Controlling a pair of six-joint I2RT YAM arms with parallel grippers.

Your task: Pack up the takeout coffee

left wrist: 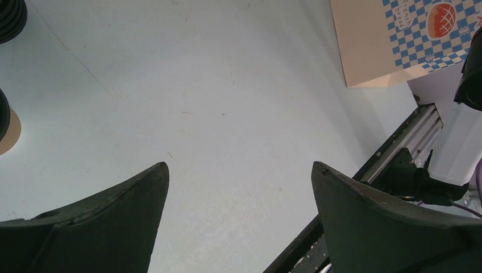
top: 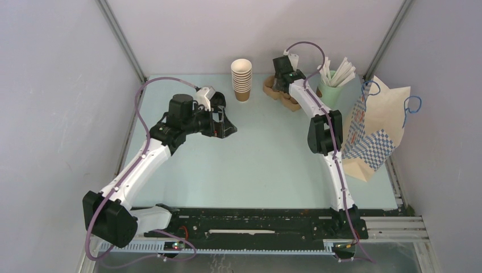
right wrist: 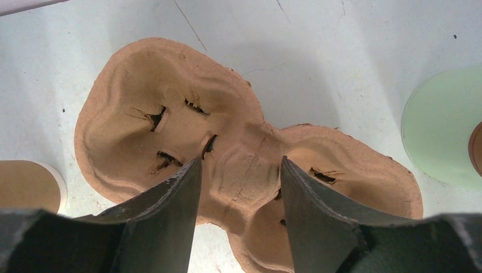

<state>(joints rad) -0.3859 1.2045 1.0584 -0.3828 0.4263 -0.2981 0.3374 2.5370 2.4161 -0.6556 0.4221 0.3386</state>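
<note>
**Item:** takeout coffee (top: 241, 79); brown kraft paper cups, white inside, nested in 1 upright stack at the far middle of the counter (top: 267, 165); neither hand touches it.

**Adjacent:** moulded-pulp cup tray (right wrist: 170, 96), 2 wells showing, flat on the counter just right of the stack; pale green cup (top: 331, 91) of white straws (top: 341, 71) near the tray's other end.

**Right hand** (right wrist: 240, 165): over the tray, jaws part-way apart, 1 finger either side of the ridge between the wells; no grip shows; contact with the pulp cannot be told.

**Left hand** (left wrist: 240, 165): wide, empty, above bare counter, near the stack on its left.

**Step in hand, judged:** taking the tray by its middle ridge.

**Handling note:** keep the ridge centred between the fingers; close gently, since pulp likely crushes and the wells already show tears; lift level; stay clear of the stack on 1 side and the green cup on the other.

**Surface:** pale, smooth counter, lightly specked; paper bag (top: 375, 131), blue-checked, blue handles, standing at the right edge.

**Room:** grey panel walls (top: 57, 85) on 3 sides; black rail (top: 256, 222) along the near edge.
</note>
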